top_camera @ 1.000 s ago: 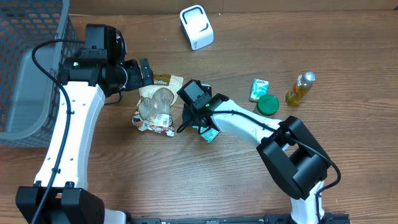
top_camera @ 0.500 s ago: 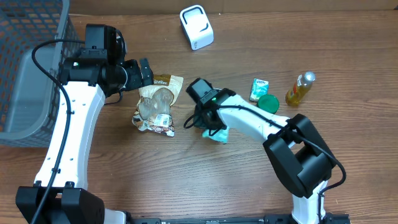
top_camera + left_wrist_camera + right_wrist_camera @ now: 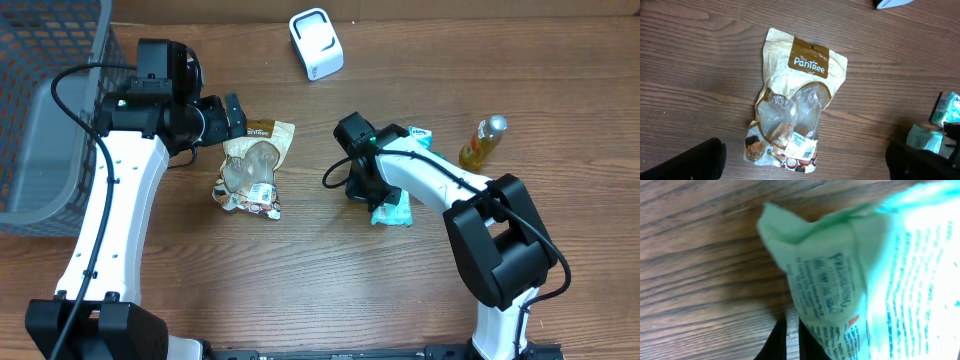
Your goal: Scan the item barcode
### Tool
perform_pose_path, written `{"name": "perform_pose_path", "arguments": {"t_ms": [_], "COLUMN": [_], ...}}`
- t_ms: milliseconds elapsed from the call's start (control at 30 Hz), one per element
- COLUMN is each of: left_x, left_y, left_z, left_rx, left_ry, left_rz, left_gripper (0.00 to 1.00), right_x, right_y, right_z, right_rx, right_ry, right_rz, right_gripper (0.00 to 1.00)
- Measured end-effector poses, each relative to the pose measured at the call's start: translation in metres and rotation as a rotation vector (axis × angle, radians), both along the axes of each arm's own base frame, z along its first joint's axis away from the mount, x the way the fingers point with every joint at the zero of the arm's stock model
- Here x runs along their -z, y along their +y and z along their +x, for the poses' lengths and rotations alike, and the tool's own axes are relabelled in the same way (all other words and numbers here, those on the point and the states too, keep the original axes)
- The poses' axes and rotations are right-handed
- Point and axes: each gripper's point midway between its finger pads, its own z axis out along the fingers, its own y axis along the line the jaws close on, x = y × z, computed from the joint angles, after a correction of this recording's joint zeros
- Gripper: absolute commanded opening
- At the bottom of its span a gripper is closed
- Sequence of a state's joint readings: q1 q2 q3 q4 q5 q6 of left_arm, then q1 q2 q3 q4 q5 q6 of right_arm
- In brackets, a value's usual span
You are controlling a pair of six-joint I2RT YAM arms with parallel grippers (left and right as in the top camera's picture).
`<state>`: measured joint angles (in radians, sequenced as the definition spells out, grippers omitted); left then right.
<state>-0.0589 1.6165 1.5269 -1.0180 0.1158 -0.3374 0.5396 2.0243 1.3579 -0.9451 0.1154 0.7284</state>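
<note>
Grey mesh is forming the basket (image 3: 40,110) that is sitting at the far left of the wooden worktop (image 3: 300,290). Just right of it, the left claw (image 3: 232,117) is hanging released, its jaws spread wide with nothing between them, over the top end of a tan pouch (image 3: 795,105) that is lying flat with its label up. A white scanner (image 3: 316,43) is standing at the far edge, right of the pouch and well apart from it. Further right, the right claw (image 3: 377,200) is pushing a mint-green packet (image 3: 840,280) along with its closed fingers. The packet is near the middle of the worktop, well apart from the scanner; whether it is touching the surface I cannot tell. A small green pack (image 3: 420,133) is peeking out just behind the right arm, and a yellow bottle (image 3: 483,142) is standing at the far right.
</note>
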Motion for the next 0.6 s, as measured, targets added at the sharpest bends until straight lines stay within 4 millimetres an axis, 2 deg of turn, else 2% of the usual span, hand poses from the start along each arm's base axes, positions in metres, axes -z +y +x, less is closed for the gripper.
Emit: {"name": "perform_pose_path", "arguments": {"t_ms": [133,200,433,533,600], "left_x": [0.0,0.0,0.0,0.0,0.0], "left_y": [0.0,0.0,0.0,0.0,0.0], "left_z": [0.0,0.0,0.0,0.0,0.0], "left_rx": [0.0,0.0,0.0,0.0,0.0], "left_ry": [0.0,0.0,0.0,0.0,0.0], "left_rz": [0.0,0.0,0.0,0.0,0.0], "left_gripper": [1.0,1.0,1.0,1.0,1.0], "right_x": [-0.001,-0.001,-0.001,-0.002,-0.002], "right_y": [-0.009,-0.016,-0.046,-0.041,-0.026], "right_z": [0.0,0.001,0.007,0.007,0.012], "right_rx": [0.002,0.011,0.074,0.066,0.022], "right_ry": [0.001,0.005,0.027,0.046,0.048], "right_rz": [-0.035,-0.048,-0.073,-0.028,0.045], "right_gripper": [0.08,0.04,0.04,0.05,0.11]}}
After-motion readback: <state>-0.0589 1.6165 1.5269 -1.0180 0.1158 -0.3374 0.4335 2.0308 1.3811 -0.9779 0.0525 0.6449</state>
